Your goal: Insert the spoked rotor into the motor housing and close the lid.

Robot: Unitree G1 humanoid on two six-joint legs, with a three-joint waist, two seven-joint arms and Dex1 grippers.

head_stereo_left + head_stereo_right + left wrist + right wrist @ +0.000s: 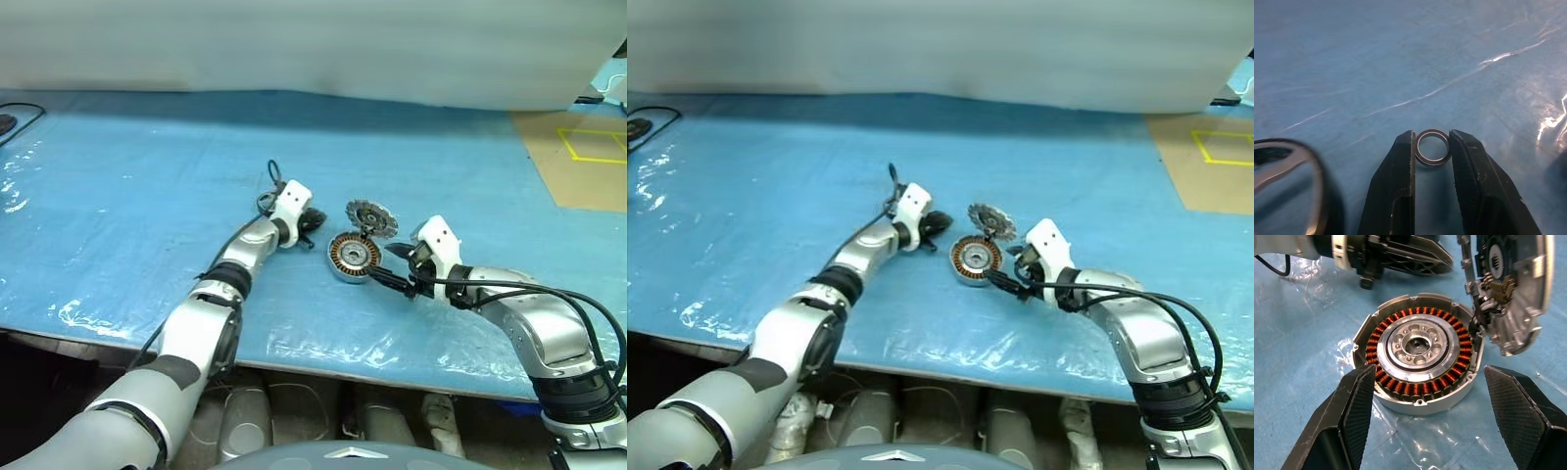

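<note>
Beside the housing (pixel 1419 360), our left tool (pixel 1432 147) pinches a small ring (pixel 1432 147); our right tool (pixel 1425 418) gapes wide, just right of the housing.

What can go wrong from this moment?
1. The left gripper pinches a small metal ring only by its edges at the very tips of the jaws; it may slip out or twist.
2. The lid stands tilted against the motor housing rim; a bump from either arm may knock it down onto the copper windings.
</note>
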